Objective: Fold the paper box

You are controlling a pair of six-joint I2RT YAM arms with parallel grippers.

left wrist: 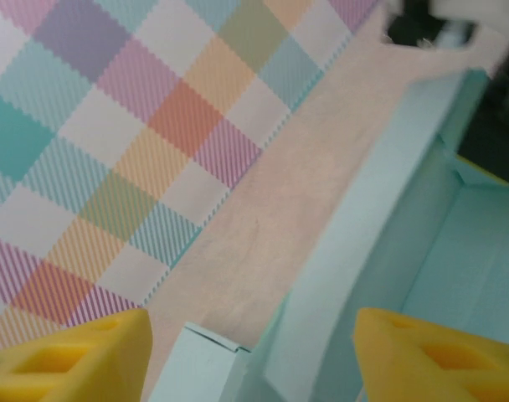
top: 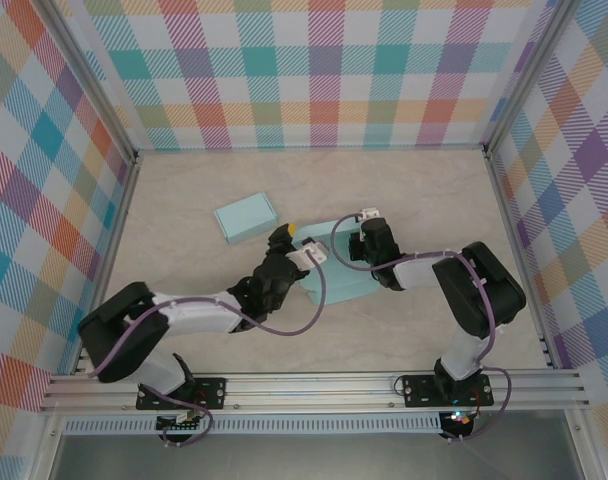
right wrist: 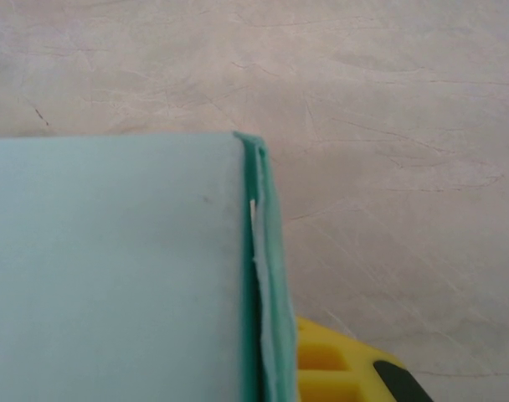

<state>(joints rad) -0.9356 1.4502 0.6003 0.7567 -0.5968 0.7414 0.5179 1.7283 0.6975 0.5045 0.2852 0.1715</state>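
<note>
Half done maybe | paper box (top: 336, 275) walls partly up, flaps not tucked yet | left gripper (left wrist: 250, 328) spread, right gripper (top: 364, 232) pinching a wall | spare teal piece (top: 246, 218) on bench (top: 434, 195)

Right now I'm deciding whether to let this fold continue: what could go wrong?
The left pincer stands open in the air above the paper box, so a wall may spring back. The right pincer is shut on a doubled edge; any pull could crease or tear it.
</note>
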